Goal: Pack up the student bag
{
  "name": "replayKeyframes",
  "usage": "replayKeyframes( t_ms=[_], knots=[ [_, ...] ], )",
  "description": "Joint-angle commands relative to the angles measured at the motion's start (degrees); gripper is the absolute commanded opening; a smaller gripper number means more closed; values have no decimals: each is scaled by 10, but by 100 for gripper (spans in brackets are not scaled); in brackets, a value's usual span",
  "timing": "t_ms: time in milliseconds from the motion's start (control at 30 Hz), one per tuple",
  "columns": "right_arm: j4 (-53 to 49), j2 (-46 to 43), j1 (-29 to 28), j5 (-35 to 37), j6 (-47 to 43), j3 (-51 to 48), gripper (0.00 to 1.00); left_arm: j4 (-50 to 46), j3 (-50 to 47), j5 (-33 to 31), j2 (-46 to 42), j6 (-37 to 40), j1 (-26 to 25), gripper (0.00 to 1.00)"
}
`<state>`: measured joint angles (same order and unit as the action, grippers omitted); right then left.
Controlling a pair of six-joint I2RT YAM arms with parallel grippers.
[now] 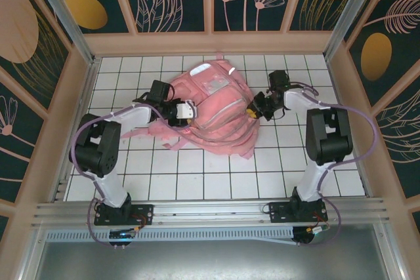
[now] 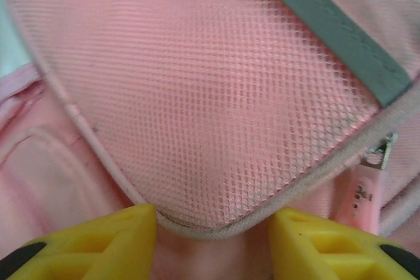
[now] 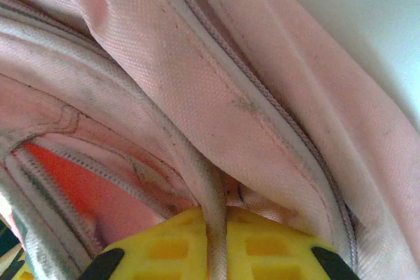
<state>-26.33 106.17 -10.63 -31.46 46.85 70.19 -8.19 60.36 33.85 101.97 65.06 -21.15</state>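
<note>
Where the white-tiled tabletop [image 1: 216, 175] lies between the two arms, the student bag [image 1: 213, 113] is seen slumped flat on its far half, with pink fabric ends trailing toward the near edge. At the bag's left side the left jaws are held apart. Their yellow fingers [image 2: 98, 240] are set either side of the rounded corner of a pink mesh pocket [image 2: 216, 109], with nothing pinched between them. A pink zip pull [image 2: 362, 198] is seen just beside one finger. At the bag's right side the right jaws are closed tight on a piped seam [image 3: 213, 214] of the bag, and an orange-red patch [image 3: 79, 188] is seen beside that seam.
</note>
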Motion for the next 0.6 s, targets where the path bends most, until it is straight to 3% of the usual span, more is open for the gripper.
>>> replayKeyframes(
  t_ms=[0,233,467,567],
  knots=[
    [52,35,0,-33,-40,52,7,19,-27,86,-12,30,-33,47],
    [37,130,7,-71,-98,184,4,4,-122,108,-103,3,-68,41],
    [62,173,13,-78,-140,246,15,-70,-86,31,-176,-14,-81,41],
    [65,146,17,-41,-166,242,25,-75,-54,-46,-192,-16,-80,42]
  ],
)
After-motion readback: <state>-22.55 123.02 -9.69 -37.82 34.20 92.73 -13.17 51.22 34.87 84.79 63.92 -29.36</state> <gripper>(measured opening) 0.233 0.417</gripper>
